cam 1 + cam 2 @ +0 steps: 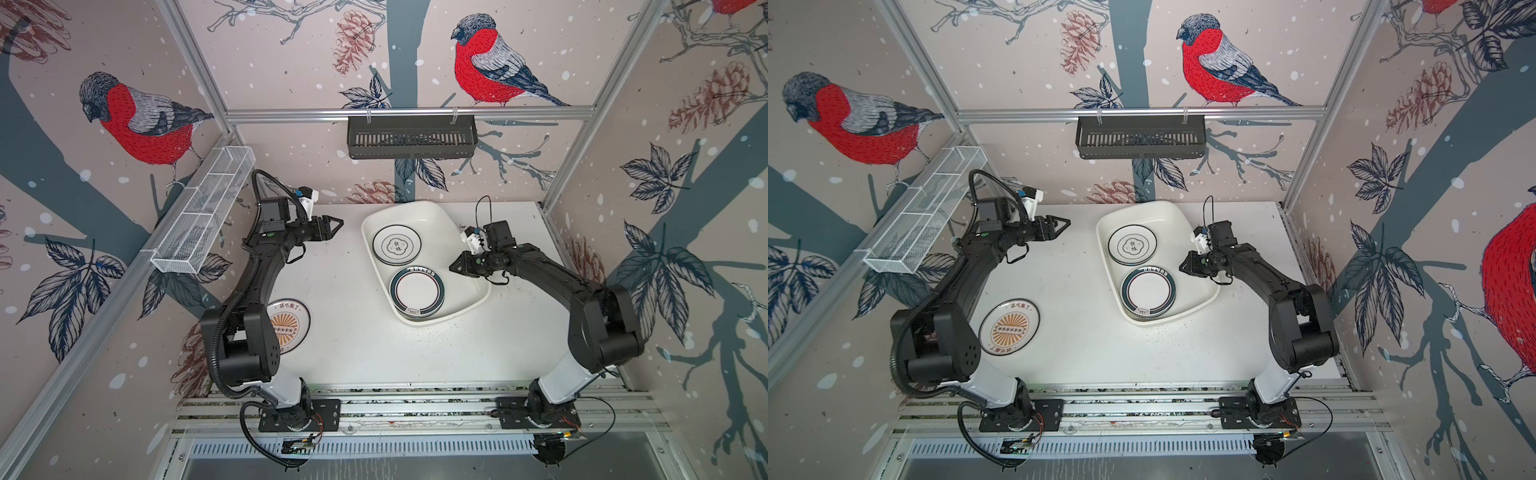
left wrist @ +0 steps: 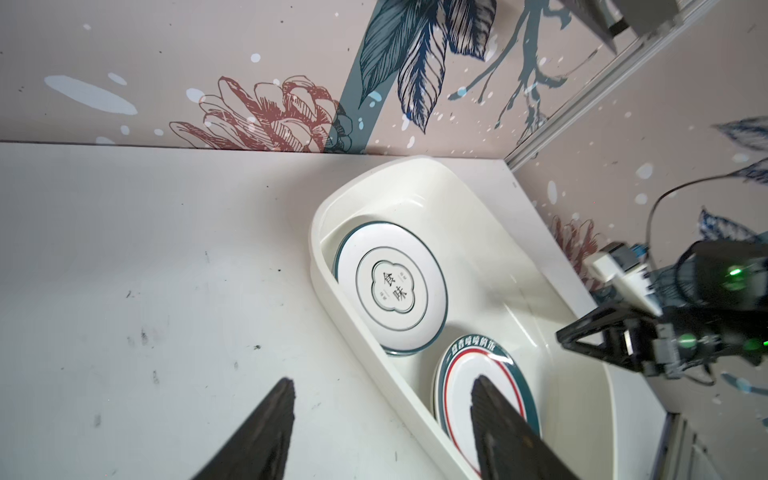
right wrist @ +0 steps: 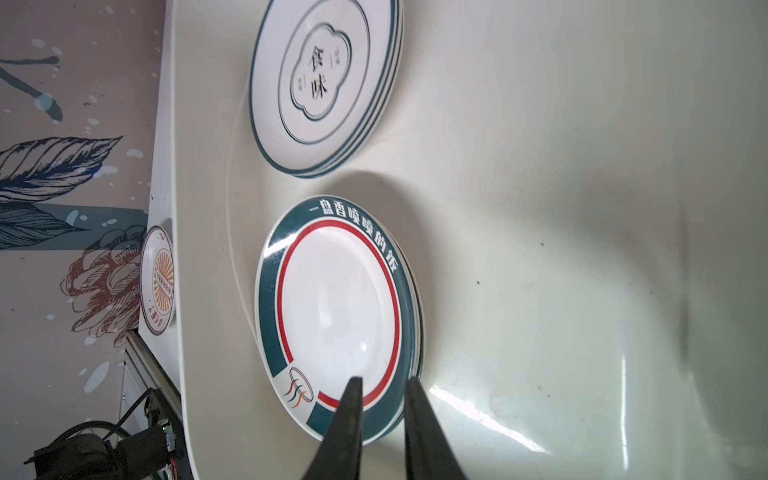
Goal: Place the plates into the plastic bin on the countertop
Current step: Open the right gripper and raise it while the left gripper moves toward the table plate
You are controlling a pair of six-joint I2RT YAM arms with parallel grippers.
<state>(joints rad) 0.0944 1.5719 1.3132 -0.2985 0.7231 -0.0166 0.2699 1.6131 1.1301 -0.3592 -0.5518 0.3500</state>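
Plates [image 1: 397, 245] lie stacked in the plastic bin [image 1: 409, 204], one sunburst plate [image 1: 1009, 328] sits out on the counter [image 1: 353, 332]; left claw [image 2: 382, 380] gapes empty, right claw [image 3: 384, 380] barely apart and empty in the air beside a banded plate [image 3: 338, 303], clear of its rim.

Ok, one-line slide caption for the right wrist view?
Right gripper, jaws slightly parted, in the air beside the teal-banded plate in the plastic bin; sunburst plate lies outside on the countertop.
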